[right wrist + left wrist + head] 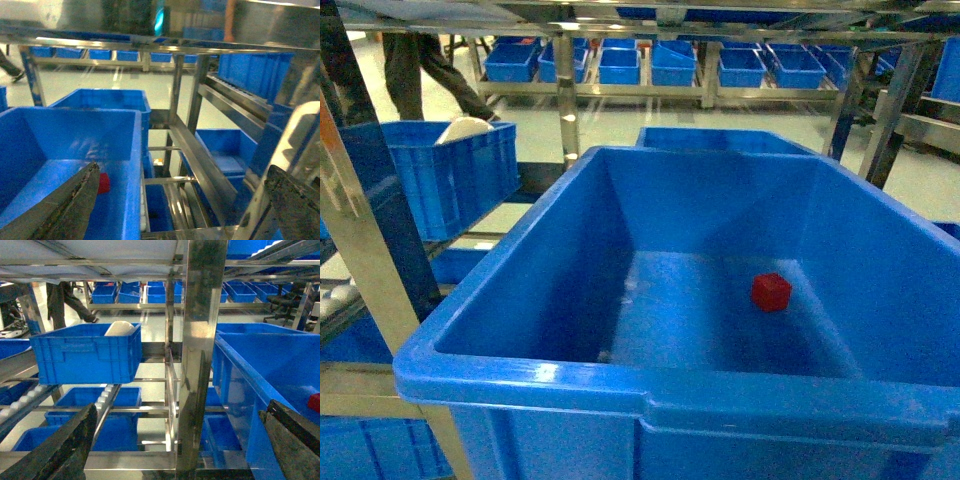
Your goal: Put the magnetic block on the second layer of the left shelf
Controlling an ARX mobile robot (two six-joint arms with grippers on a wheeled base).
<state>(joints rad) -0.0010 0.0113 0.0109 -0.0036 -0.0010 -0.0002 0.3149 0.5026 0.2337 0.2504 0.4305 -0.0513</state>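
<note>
The small bright red faceted magnetic block [771, 292] lies loose on the floor of the large deep blue plastic bin [650, 385], both grippers spread and empty, so a careless withdrawal could clip the steel rack post [202, 355].

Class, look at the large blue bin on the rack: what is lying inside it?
Inside the large blue bin lies only the magnetic block, on the floor, right of centre. The near wall hides the floor's front strip.
</note>
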